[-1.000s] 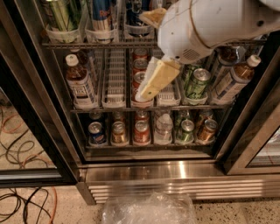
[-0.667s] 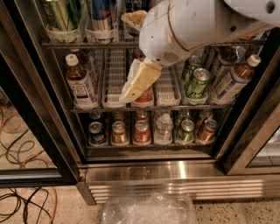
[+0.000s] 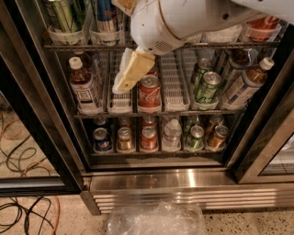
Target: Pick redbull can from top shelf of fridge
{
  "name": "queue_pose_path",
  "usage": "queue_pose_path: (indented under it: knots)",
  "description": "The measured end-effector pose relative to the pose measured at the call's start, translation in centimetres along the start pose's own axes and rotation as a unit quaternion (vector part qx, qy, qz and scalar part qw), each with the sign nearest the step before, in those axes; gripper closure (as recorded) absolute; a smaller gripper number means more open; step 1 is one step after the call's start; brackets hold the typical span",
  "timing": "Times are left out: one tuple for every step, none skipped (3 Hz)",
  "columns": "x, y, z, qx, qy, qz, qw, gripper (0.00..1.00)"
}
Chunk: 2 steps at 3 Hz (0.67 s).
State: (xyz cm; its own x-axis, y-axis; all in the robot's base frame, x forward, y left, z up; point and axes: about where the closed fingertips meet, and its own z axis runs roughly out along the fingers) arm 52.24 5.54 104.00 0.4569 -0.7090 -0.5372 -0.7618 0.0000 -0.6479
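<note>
The redbull can (image 3: 106, 13), blue and silver with red marks, stands in a white holder on the top shelf (image 3: 73, 46) of the fridge (image 3: 174, 181), beside a green-striped can (image 3: 63, 13). Its top is cut off by the frame. My gripper (image 3: 131, 72), cream and white, hangs from the white arm (image 3: 183, 20) in front of the middle rack. It sits below and just right of the redbull can, not touching it. The arm hides the middle of the top shelf.
A Coca-Cola can (image 3: 149, 92) stands right of the gripper on the middle rack, with green cans (image 3: 206, 85) and bottles (image 3: 83, 87) to either side. Several cans line the bottom rack (image 3: 149, 137). Black door frames (image 3: 41, 124) flank the opening. A plastic bag (image 3: 156, 220) and cables (image 3: 23, 215) lie on the floor.
The arm and gripper have moved left and slightly up, from in front of the Coca-Cola lane to under the redbull can's holder.
</note>
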Motion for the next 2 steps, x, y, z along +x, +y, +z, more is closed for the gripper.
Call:
queue_pose_path:
  knots:
    - [-0.06, -0.05, -0.01, 0.001, 0.000, -0.001, 1.0000, 0.00]
    - [-0.39, 0.43, 0.36, 0.007, -0.021, 0.012, 0.9997, 0.00]
